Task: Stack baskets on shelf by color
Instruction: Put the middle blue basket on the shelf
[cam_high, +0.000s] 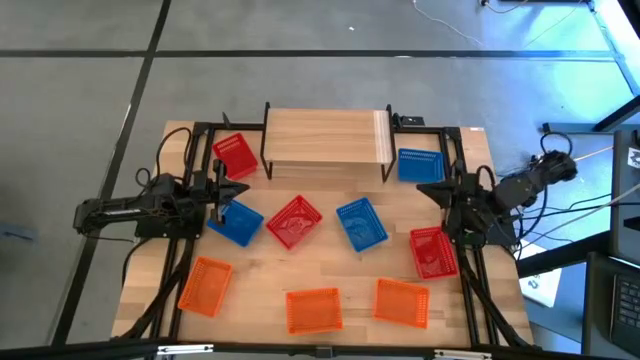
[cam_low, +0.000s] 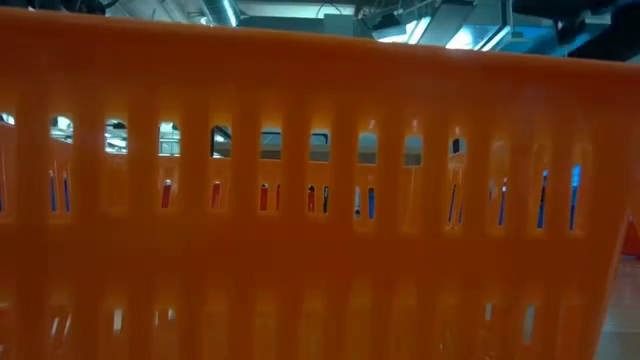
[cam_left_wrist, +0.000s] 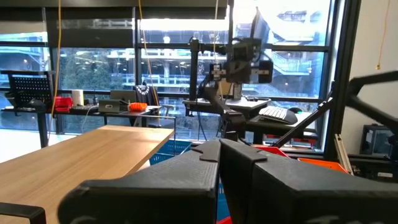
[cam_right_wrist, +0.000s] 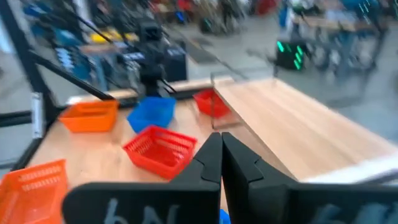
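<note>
- The shelf is standing at 12 o'clock on the wooden tabletop, its light plank top bare.
- A red basket is lying just beside the shelf at its 9 o'clock side, and a blue basket is sitting just beside it at 3 o'clock.
- Across the middle of the table, a second blue basket, a second red basket and a third blue basket are lying in a loose row, each turned at an angle.
- A third red basket is sitting at 3 o'clock, by the right arm's base.
- Three orange baskets are lining the 6 o'clock edge: one at 7 o'clock, one at 6 o'clock, one at 5 o'clock.
- In the low view, one orange basket's slotted wall is filling nearly the whole picture.
- The left gripper is hovering at 9 o'clock, between the first red basket and the second blue one, fingers clenched together and grasping nothing.
- The right gripper is hovering at 3 o'clock, just below the first blue basket, fingers likewise pressed together and empty.
</note>
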